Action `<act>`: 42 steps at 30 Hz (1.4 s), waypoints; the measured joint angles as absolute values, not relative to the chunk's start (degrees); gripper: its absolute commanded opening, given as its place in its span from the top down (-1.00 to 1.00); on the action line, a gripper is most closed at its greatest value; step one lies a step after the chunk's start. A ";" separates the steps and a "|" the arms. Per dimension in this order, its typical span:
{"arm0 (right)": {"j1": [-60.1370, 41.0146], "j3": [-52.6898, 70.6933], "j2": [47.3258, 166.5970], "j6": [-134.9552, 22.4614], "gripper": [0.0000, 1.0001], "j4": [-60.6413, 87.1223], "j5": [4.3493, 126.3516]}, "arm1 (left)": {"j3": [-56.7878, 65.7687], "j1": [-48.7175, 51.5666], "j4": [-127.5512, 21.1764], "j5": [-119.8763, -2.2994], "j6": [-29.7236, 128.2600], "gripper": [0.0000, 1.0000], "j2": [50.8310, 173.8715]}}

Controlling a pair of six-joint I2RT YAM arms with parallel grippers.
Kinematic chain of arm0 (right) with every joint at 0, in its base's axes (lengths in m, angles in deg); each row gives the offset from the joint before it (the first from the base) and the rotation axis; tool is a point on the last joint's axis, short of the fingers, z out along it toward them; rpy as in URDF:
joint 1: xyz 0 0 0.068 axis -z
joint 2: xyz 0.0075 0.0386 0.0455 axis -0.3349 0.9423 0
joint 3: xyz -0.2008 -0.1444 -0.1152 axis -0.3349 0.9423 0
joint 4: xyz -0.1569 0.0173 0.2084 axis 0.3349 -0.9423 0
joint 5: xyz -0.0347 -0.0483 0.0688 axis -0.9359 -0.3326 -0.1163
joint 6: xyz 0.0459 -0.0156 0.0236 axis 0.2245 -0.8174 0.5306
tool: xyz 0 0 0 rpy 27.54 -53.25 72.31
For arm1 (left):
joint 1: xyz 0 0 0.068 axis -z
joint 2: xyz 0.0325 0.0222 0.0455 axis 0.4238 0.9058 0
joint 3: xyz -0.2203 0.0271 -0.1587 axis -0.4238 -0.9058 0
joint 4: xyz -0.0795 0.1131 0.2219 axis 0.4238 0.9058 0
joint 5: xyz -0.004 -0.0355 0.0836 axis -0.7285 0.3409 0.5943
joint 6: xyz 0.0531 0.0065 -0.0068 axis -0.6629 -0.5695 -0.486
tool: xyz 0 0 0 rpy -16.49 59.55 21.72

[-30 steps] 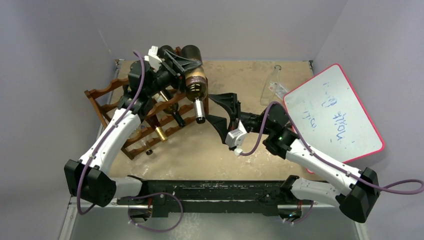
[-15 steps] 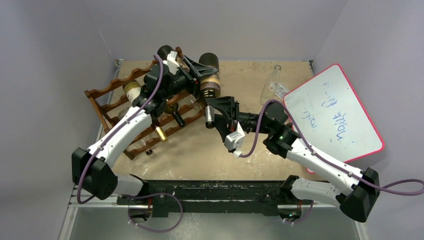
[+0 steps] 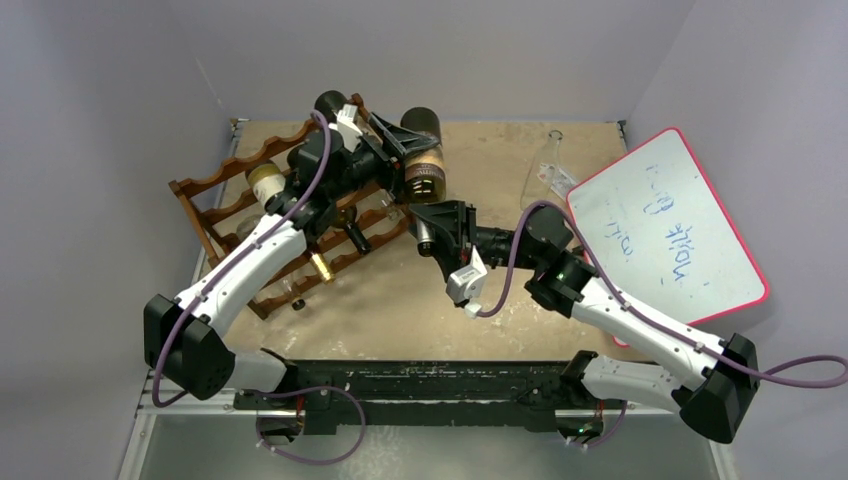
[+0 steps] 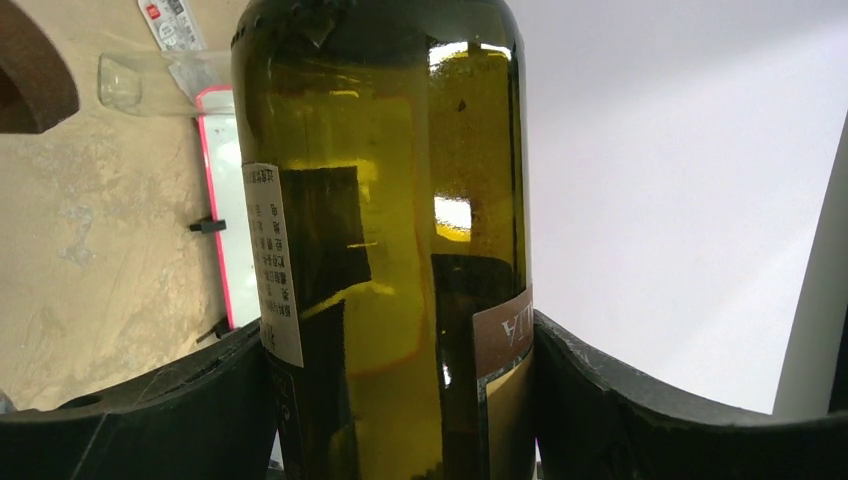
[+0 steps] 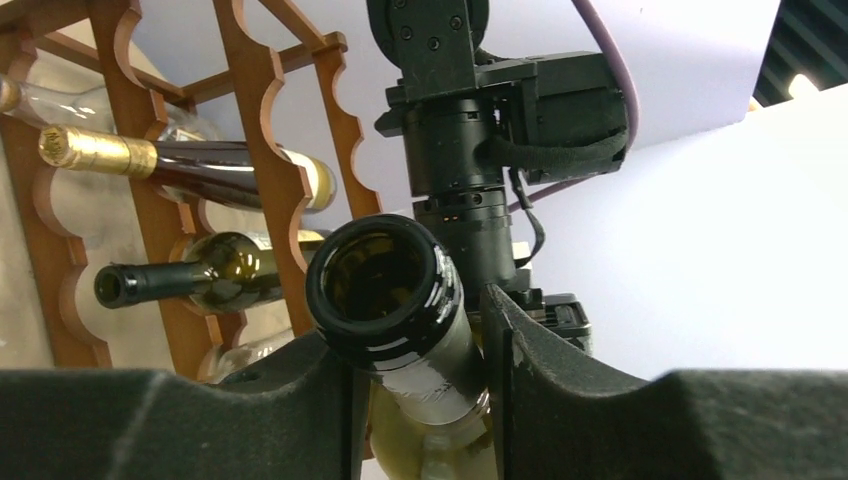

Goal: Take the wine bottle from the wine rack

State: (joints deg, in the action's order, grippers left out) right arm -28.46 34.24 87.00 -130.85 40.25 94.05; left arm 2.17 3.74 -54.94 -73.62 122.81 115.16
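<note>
Just off the wine rack's right end, the uncorked wine bottle hangs clear of the rails, with the left gripper clamped on its body and the right gripper closed around its neck. Other bottles lie in the rack.

A white rectangular whiteboard with a pink-red frame (blue scribbles across it) lies tilted at the right edge of the worn tan wooden tabletop. Just beside its far-left corner lies 1 clear empty glass bottle. At left, 1 gold-foil-capped bottle lies above 1 dark green uncorked bottle.
</note>
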 measured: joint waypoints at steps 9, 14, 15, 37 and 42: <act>-28.97 34.57 86.61 -133.69 1.00 41.58 92.01 | 2.06 3.85 -52.36 -73.21 126.59 -0.32 115.55; -29.62 37.04 84.53 -130.92 1.00 44.21 89.48 | 2.06 4.57 -52.25 -73.14 126.50 -0.48 115.55; -29.75 37.46 84.05 -130.22 1.00 44.67 88.84 | 2.06 4.92 -52.25 -73.16 126.55 -0.50 115.55; -29.78 41.46 74.37 -120.93 1.00 45.41 76.80 | 1.16 4.99 -59.86 -72.18 122.44 -1.00 116.23; -29.82 41.61 74.35 -116.45 1.00 44.49 69.11 | 1.36 4.92 -56.82 -68.97 117.39 -1.00 114.61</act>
